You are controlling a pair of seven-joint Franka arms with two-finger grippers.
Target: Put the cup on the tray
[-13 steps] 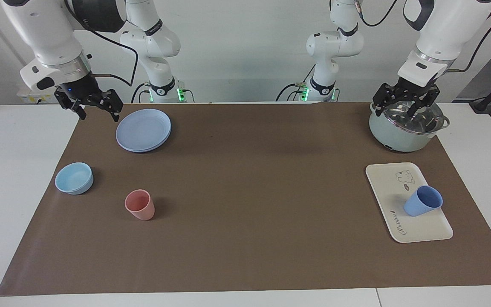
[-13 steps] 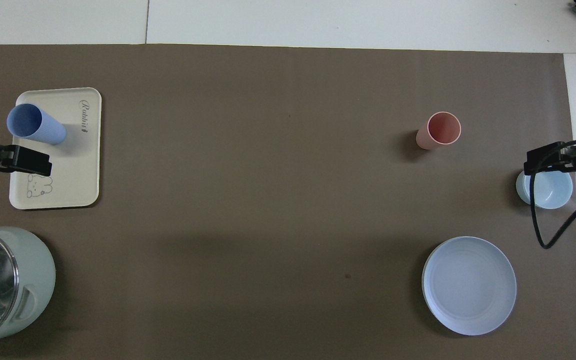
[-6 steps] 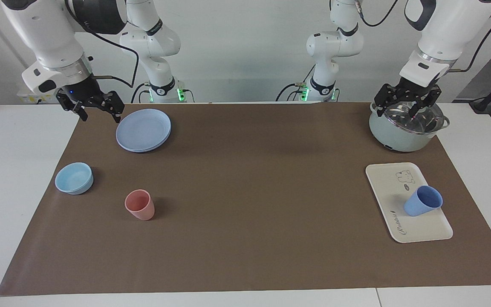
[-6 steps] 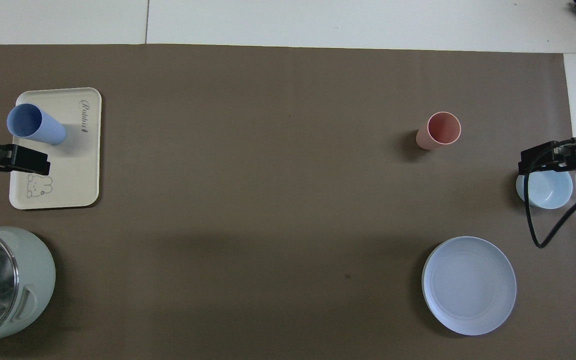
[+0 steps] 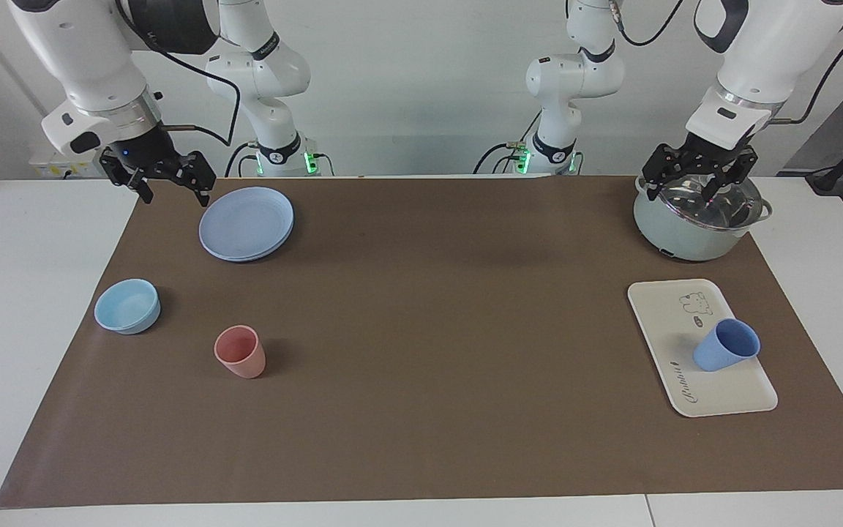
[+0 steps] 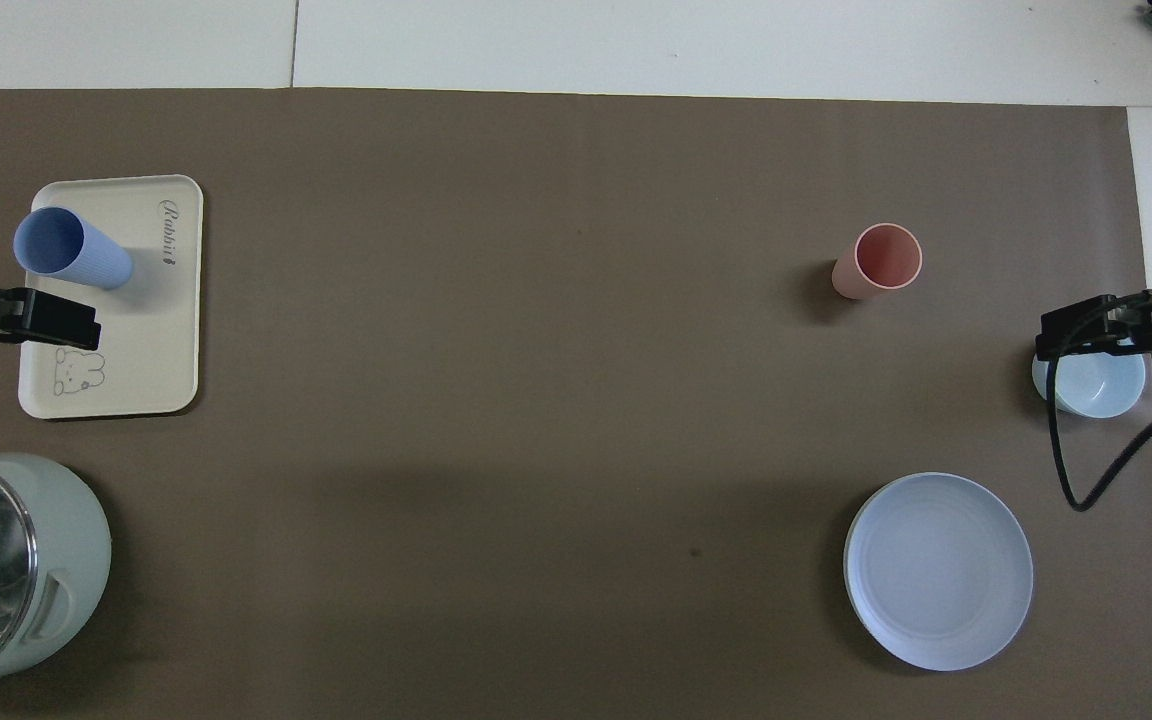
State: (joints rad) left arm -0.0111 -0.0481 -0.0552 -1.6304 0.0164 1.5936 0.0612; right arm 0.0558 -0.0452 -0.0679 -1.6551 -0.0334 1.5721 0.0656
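Observation:
The periwinkle-blue cup (image 5: 725, 345) stands upright on the cream-white tray (image 5: 667, 307), at the tray's end farther from the robots, at the left arm's end of the table. It also shows in the overhead view (image 6: 71, 250) on the tray (image 6: 161, 340). My left gripper (image 5: 699, 189) hangs open and empty in the air near the tray, well apart from the cup; part of it shows in the overhead view (image 6: 26, 318). My right gripper (image 5: 173, 194) is open and empty, raised beside the blue plate at the right arm's end.
A pale green pot with a glass lid (image 5: 699, 219) stands nearer to the robots than the tray. A round blue plate (image 5: 246, 223), a light-blue bowl (image 5: 127, 306) and a salmon-pink cup (image 5: 240, 351) sit toward the right arm's end.
Only the right gripper has drifted slightly. The cup and tray have not moved.

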